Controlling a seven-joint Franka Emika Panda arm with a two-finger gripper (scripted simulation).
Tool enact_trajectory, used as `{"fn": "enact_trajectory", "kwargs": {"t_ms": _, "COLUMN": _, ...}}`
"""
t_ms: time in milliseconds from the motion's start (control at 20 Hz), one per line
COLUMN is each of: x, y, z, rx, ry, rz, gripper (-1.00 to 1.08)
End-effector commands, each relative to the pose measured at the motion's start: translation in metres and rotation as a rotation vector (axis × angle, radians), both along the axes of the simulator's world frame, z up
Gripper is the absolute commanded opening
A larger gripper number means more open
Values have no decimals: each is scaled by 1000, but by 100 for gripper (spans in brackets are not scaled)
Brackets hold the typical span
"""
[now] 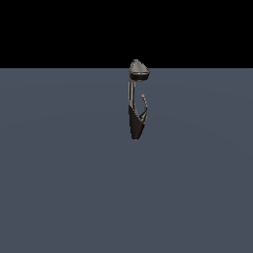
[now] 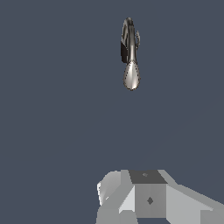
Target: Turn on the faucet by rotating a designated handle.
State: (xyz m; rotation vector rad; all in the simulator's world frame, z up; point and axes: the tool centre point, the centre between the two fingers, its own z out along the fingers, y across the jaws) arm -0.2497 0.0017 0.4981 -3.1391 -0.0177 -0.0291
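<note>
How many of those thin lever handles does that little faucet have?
1. The handle branches from the faucet base on the exterior view's right, beside the stem. Another behind the stem could be hidden, but none shows in either view.

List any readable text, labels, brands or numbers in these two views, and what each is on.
None. No words, numbers, brands or signs can be read in either view.
The faucet is bare metal and black, with no lettering.
Its handle is too thin to carry any.
The grey floor is plain.
The claw body shows only a small dark diamond mark, not a character.
</note>
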Motion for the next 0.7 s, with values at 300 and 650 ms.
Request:
{"fn": "enact_trajectory", "kwargs": {"t_ms": 300, "x": 5, "y": 3, "z": -1, "rx": 4, "ry": -5, "rz": 10, "gripper": -100}}
{"fn": "enact_trajectory", "kwargs": {"t_ms": 650, "x": 6, "y": 3, "z": -2, "rx": 3, "ry": -7, "rz": 16, "gripper": -100}}
